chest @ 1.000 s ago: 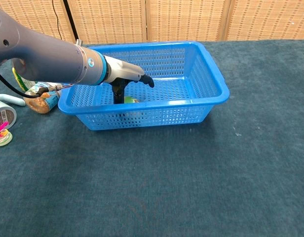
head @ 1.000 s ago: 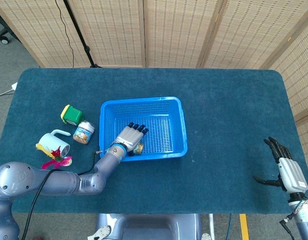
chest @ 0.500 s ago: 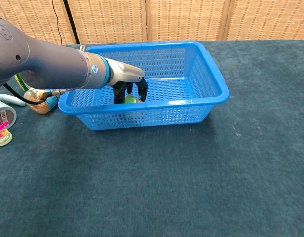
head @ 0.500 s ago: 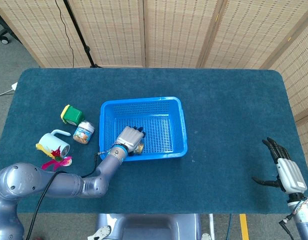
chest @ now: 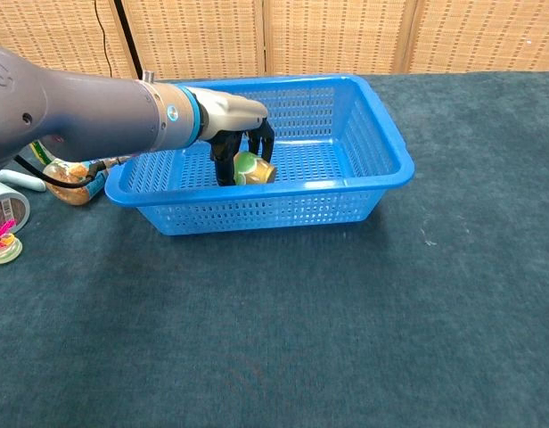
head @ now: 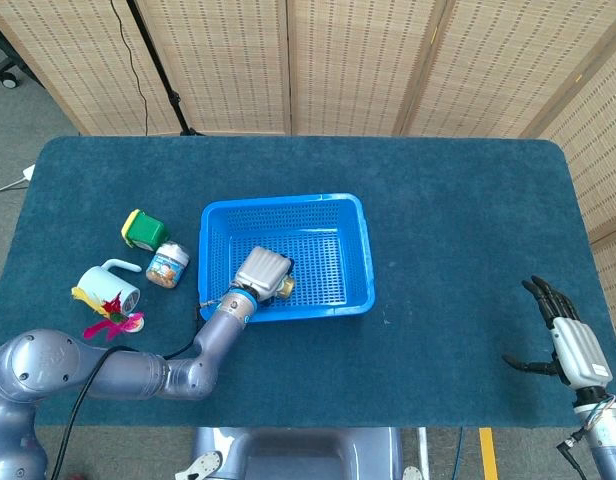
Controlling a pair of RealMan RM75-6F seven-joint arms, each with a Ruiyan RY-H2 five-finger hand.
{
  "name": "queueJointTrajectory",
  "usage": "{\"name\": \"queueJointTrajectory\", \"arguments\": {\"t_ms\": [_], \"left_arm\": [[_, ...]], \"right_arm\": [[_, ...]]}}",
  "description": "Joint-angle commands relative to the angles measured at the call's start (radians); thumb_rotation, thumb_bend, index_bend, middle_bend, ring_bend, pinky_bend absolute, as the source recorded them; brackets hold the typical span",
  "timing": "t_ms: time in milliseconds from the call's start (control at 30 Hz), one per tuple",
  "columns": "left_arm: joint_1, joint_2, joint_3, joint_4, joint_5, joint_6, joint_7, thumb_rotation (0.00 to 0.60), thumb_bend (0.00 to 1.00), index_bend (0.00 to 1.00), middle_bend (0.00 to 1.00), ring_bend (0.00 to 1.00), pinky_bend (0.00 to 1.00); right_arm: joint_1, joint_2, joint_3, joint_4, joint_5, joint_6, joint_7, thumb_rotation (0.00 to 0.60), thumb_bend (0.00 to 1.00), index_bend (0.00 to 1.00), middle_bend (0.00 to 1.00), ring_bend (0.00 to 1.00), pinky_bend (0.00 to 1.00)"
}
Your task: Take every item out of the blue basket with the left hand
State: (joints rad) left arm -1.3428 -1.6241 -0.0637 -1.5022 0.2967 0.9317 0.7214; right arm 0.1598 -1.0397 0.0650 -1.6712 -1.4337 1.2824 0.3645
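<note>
The blue basket (head: 352, 250) (chest: 386, 134) stands at mid-table. Inside its front left part, my left hand (head: 262, 272) (chest: 230, 120) grips a small green and tan item (chest: 251, 168) (head: 284, 288), holding it low down near the basket floor, below the rim. The fingers (chest: 262, 138) curl down around it from above. I see nothing else lying in the basket. My right hand (head: 573, 345) hovers at the table's right front edge with its fingers spread and nothing in it; the chest view does not show it.
Left of the basket lie a green and yellow container (head: 142, 230), a small printed jar (head: 168, 265) (chest: 74, 183), a pale blue cup (head: 106, 286) (chest: 7, 203) and a pink and yellow toy (head: 113, 315) (chest: 0, 242). Woven screens stand behind the table.
My left hand's fingers went from stretched out over the basket floor to curled around the green and tan item. The right hand barely moved.
</note>
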Motion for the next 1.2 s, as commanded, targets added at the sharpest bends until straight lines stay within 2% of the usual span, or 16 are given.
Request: {"name": "queueJointTrajectory", "arguments": {"t_ms": [33, 267, 333, 533, 667, 833, 933, 1033, 1200], "left_arm": [[0.024, 0.031, -0.024, -0.036, 0.047, 0.022, -0.030, 0.600, 0.49, 0.58, 0.42, 0.42, 0.45], [0.093, 0.140, -0.050, -0.176, 0.201, 0.092, -0.107, 0.600, 0.50, 0.58, 0.42, 0.42, 0.45], [0.137, 0.200, -0.045, -0.253, 0.294, 0.132, -0.149, 0.600, 0.50, 0.58, 0.42, 0.42, 0.45], [0.266, 0.328, 0.003, -0.388, 0.565, 0.220, -0.261, 0.600, 0.50, 0.58, 0.42, 0.42, 0.45], [0.367, 0.407, 0.062, -0.441, 0.800, 0.279, -0.379, 0.600, 0.50, 0.58, 0.42, 0.42, 0.45], [0.471, 0.478, 0.175, -0.442, 1.066, 0.319, -0.494, 0.600, 0.50, 0.58, 0.42, 0.42, 0.45], [0.529, 0.493, 0.237, -0.412, 1.185, 0.352, -0.528, 0.600, 0.50, 0.58, 0.42, 0.42, 0.45], [0.589, 0.487, 0.295, -0.354, 1.298, 0.386, -0.556, 0.600, 0.50, 0.58, 0.42, 0.42, 0.45], [0.670, 0.430, 0.351, -0.226, 1.427, 0.434, -0.569, 0.600, 0.50, 0.58, 0.42, 0.42, 0.45]], "right_arm": [[0.000, 0.000, 0.000, -0.001, -0.001, 0.000, -0.001, 0.600, 0.00, 0.00, 0.00, 0.00, 0.00], [-0.001, 0.000, -0.005, -0.006, -0.012, 0.005, -0.006, 0.600, 0.00, 0.00, 0.00, 0.00, 0.00], [-0.003, 0.000, -0.007, -0.009, -0.020, 0.010, -0.008, 0.600, 0.00, 0.00, 0.00, 0.00, 0.00], [-0.008, 0.004, -0.015, -0.021, -0.044, 0.027, -0.009, 0.600, 0.00, 0.00, 0.00, 0.00, 0.00], [-0.014, 0.008, -0.023, -0.031, -0.069, 0.045, -0.010, 0.600, 0.00, 0.00, 0.00, 0.00, 0.00], [-0.021, 0.013, -0.031, -0.041, -0.093, 0.065, -0.012, 0.600, 0.00, 0.00, 0.00, 0.00, 0.00], [-0.024, 0.015, -0.036, -0.047, -0.104, 0.074, -0.011, 0.600, 0.00, 0.00, 0.00, 0.00, 0.00], [-0.027, 0.018, -0.040, -0.053, -0.116, 0.083, -0.012, 0.600, 0.00, 0.00, 0.00, 0.00, 0.00], [-0.031, 0.022, -0.048, -0.062, -0.134, 0.095, -0.009, 0.600, 0.00, 0.00, 0.00, 0.00, 0.00]]}}
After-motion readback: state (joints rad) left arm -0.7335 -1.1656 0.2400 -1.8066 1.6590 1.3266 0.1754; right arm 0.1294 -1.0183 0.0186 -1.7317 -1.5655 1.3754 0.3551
